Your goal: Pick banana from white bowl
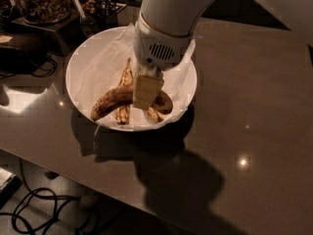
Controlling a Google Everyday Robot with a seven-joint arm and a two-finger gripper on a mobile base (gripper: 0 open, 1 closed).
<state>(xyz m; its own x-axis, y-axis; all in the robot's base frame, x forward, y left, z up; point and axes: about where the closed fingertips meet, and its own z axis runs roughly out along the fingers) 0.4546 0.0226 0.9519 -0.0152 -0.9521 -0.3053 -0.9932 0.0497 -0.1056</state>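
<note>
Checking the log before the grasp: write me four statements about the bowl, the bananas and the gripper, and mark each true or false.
1. The gripper hangs inside the white bowl, over the middle of the banana. True.
2. The bowl holds only one banana. False: three lie in it, the other two being a slim banana and a stubby banana.
3. The bowl is lined with crinkled white paper. True.
4. The banana is bright green. False: its skin is yellow, heavily blotched dark brown.
</note>
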